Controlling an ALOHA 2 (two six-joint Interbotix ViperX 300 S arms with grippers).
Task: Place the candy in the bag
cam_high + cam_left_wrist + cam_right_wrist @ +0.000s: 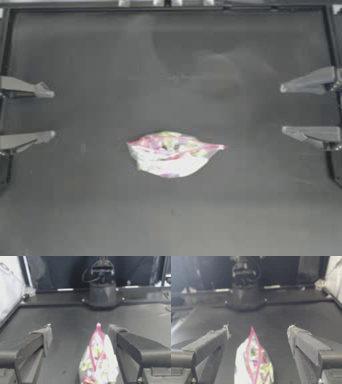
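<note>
The clear zip bag [172,154] lies in the middle of the table, its pink-red strip along the far side and green, yellow and pink contents showing through. No loose red-and-white candy shows in any view. My left gripper [45,113] is drawn back at the table's left edge, open and holding nothing. My right gripper [288,109] is drawn back at the right side, also open with nothing in it. In the left wrist view the bag [98,361] stands between the spread jaws of the left gripper [80,332] but apart from them. The right wrist view shows the bag [254,363] the same way, beyond the right gripper [258,331].
A raised rim [167,8] runs along the table's far edge and down both sides. The right arm's base [102,293] shows across the table in the left wrist view, and the left arm's base [245,296] in the right wrist view.
</note>
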